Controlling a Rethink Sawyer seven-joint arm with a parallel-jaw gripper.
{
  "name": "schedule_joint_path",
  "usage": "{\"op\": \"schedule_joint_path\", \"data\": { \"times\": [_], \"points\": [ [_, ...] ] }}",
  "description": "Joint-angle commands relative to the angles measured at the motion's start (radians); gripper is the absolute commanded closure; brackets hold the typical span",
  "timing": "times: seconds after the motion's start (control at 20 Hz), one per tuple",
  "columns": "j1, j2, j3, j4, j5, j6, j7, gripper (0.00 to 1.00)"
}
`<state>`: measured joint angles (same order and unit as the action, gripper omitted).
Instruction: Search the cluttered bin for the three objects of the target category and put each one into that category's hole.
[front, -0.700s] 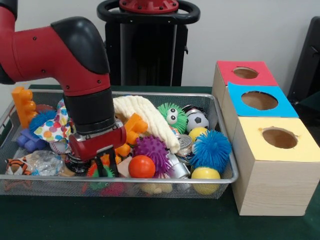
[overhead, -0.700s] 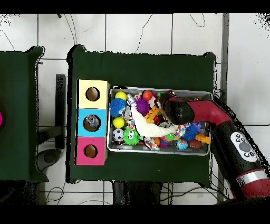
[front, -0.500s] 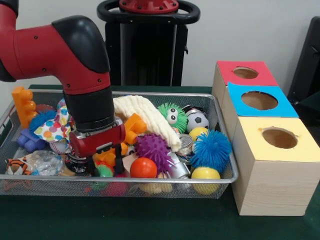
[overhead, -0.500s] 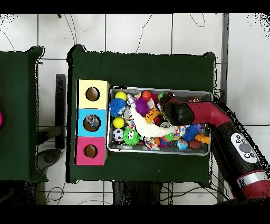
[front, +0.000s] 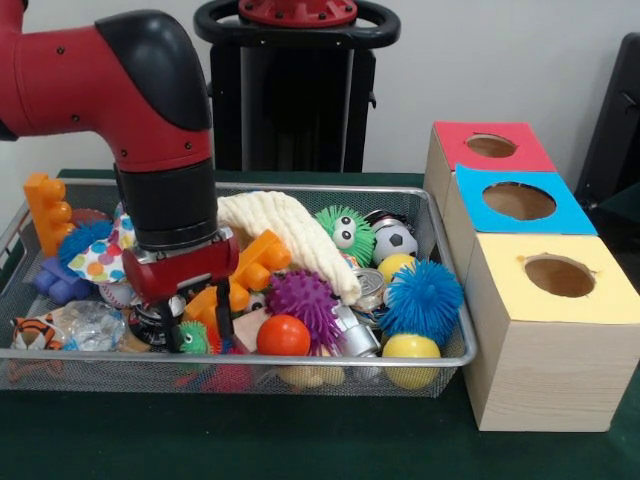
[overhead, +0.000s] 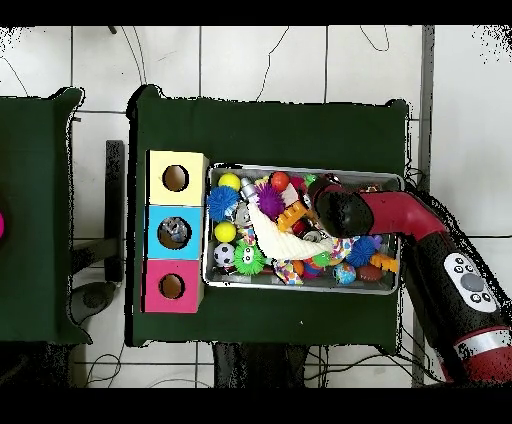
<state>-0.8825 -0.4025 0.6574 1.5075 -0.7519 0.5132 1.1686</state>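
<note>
Front view shows the gripper (front: 200, 330) low in the bin (front: 452, 300), its black fingers open around a small green spiky ball (front: 192, 338) among orange blocks (front: 248, 268). The blue-surround hole (front: 518, 201) sits close by, right beside the bin's end. The soft spikes could slip free, or neighbouring clutter snag during lifting.

- Bin (front: 440, 262) packed edge to edge; you get no bare mesh between toys.
- Arm (front: 160, 180) fills the bin's left-centre in front view; gripper (front: 197, 328) sits low among toys, green spiky ball (front: 192, 338) between its fingers.
- Cream cloth (front: 290, 238) lies across the middle.
- Blue hole (front: 518, 201) uncovered; room above all three boxes free.
</note>
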Motion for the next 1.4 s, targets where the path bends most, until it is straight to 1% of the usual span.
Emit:
{"op": "schedule_joint_path", "data": {
  "times": [0.05, 0.25, 0.5, 0.55, 0.65, 0.8, 1.0, 1.1, 1.4],
  "points": [
    [0.024, -0.003, -0.053, 0.002, 0.046, -0.032, 0.149, 0.00],
    [0.028, -0.016, -0.068, -0.002, 0.046, -0.038, 0.147, 0.00],
    [0.036, -0.065, -0.088, -0.010, 0.049, -0.036, 0.157, 0.00],
    [0.044, -0.080, -0.105, -0.016, 0.040, -0.034, 0.165, 0.00],
    [0.076, -0.102, -0.164, -0.042, 0.014, -0.010, 0.189, 0.00],
    [0.129, -0.115, -0.251, -0.081, -0.012, 0.009, 0.237, 0.00],
    [0.188, -0.121, -0.349, -0.111, -0.022, -0.025, 0.297, 0.00],
    [0.201, -0.122, -0.378, -0.115, -0.010, -0.050, 0.303, 0.00],
    [0.213, -0.115, -0.413, -0.108, 0.022, -0.110, 0.294, 0.00]
  ]
}}
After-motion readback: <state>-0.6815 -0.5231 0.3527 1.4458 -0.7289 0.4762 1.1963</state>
